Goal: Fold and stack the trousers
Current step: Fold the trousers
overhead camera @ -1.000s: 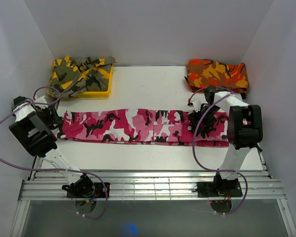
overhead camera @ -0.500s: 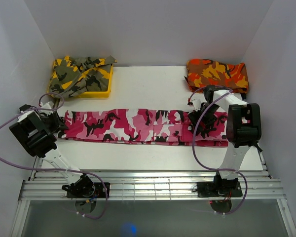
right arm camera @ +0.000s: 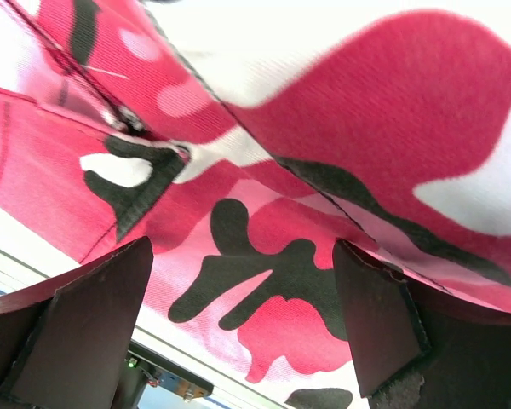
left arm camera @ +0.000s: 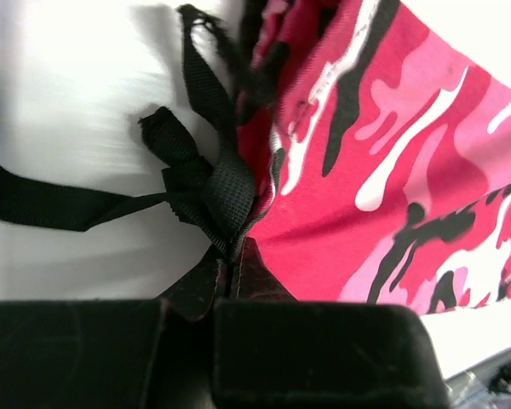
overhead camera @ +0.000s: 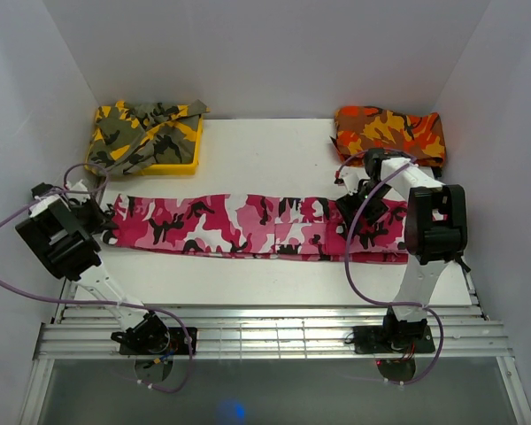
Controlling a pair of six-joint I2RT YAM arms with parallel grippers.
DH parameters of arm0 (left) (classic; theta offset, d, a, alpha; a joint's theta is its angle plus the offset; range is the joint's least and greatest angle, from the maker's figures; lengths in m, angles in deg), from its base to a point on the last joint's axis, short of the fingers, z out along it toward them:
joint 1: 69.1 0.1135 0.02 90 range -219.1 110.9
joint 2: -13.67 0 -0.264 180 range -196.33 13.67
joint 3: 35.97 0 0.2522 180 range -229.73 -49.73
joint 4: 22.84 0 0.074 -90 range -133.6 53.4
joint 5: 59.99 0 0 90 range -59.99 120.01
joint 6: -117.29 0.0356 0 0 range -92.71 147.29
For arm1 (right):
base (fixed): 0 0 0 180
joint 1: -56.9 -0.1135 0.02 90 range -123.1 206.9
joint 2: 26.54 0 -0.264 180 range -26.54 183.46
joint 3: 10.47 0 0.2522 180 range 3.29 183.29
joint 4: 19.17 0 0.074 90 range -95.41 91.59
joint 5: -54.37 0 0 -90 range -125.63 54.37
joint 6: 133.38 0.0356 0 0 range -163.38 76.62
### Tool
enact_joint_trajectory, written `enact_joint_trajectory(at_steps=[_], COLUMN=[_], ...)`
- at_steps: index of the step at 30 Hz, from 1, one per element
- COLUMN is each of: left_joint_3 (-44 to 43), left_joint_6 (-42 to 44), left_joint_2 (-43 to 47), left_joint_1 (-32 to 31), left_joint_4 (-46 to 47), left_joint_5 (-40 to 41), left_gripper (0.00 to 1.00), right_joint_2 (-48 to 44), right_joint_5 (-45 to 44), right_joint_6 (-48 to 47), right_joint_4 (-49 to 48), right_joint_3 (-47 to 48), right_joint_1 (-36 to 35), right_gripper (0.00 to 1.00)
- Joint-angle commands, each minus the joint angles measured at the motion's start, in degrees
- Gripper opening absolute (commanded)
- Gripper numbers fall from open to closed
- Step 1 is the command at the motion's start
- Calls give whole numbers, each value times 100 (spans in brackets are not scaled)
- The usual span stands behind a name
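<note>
Top external view: the trousers [overhead camera: 248, 226] are lying flat as 1 long narrow band across the white table [overhead camera: 265, 150], in pink, white and black camouflage. The wrist views are showing woven cloth with a fine rib. My left gripper [overhead camera: 102, 221] is sitting at the band's left end, and my right gripper [overhead camera: 361, 212] is over its right part.

Left wrist view: my 2 fingers are pressing together with no gap. They are pinching a black webbing strap [left arm camera: 213, 183] and the trousers' edge at the tips. The strap is knotted and frayed, with 1 tail trailing left over bare table.

Right wrist view: my fingers [right arm camera: 85, 315] are standing wide apart over the cloth, gripping nothing; I cannot tell if they are touching it. A stitched seam is running diagonally across.

A yellow-olive camouflage garment [overhead camera: 142, 128] is bunching in a yellow tray [overhead camera: 181, 164] at far left, near the band's left end but apart. An orange-red camouflage garment [overhead camera: 389, 133] is sitting folded at far right, just beyond my right gripper.

White walls are closing in on 3 sides, with my left arm close to the left one. Bare table is showing mid-far, plus a strip between the trousers and the metal rail [overhead camera: 274, 336].
</note>
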Motion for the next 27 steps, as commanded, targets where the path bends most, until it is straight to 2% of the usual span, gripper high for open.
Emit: enact_joint_trajectory(at_steps=[1,9,12,18,21,23,25,27], left_joint_3=[-614,-1493,-1818,-1670,-1346,-1038,-845,-808], left_joint_6=[9,616,774,810,713,590,318,116], left_joint_2=[439,940,1002,1265,1651,1994,2144,2119], left_joint_1=[139,245,210,-211,-782,-1379,-1931,-2197], left_joint_4=[12,-235,-462,-744,-841,-850,-885,-894], left_joint_5=[815,1686,1758,1591,1433,1459,1529,1582], left_gripper=[0,0,0,0,0,0,0,0], right_joint_2=[-37,-178,-257,-345,-319,-292,-301,-327], right_joint_5=[203,466,519,590,520,510,546,563], right_joint_6=[8,-54,-89,-159,-186,-203,-238,-256], right_joint_4=[187,310,336,336,345,345,337,328], right_joint_3=[254,280,228,140,96,78,43,34], right_joint_1=[-123,-150,-150,-150,-115,-62,-36,-35], right_gripper=[91,91,91,91,91,90,89,89])
